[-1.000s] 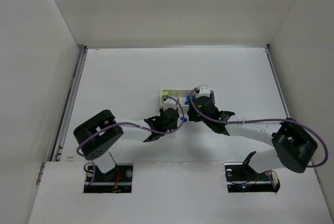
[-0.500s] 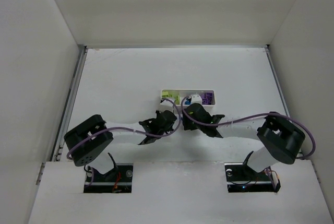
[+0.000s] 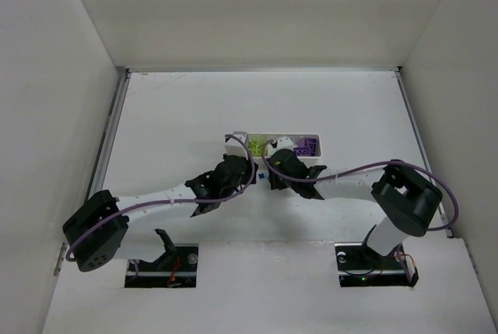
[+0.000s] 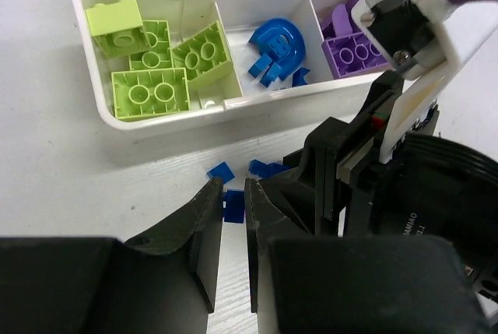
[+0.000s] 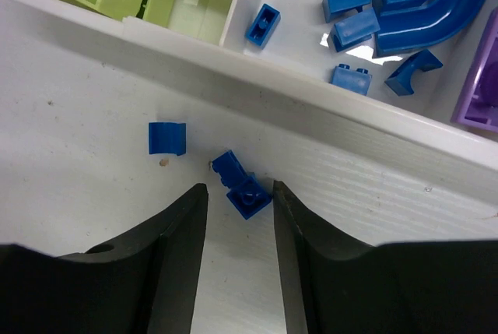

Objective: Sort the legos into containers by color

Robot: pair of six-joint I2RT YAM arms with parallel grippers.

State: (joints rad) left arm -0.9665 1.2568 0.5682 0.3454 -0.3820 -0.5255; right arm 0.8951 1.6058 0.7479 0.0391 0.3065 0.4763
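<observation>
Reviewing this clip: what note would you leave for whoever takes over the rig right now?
Left claw: shut on a small blue lego in front of the tray.
Right claw: open, straddling a second blue lego on the table, not gripping.
Done: green legos in one end compartment, blue legos in the middle, purple legos at the other end.
Left: those two and a third blue lego beside the tray go into the middle compartment.
</observation>
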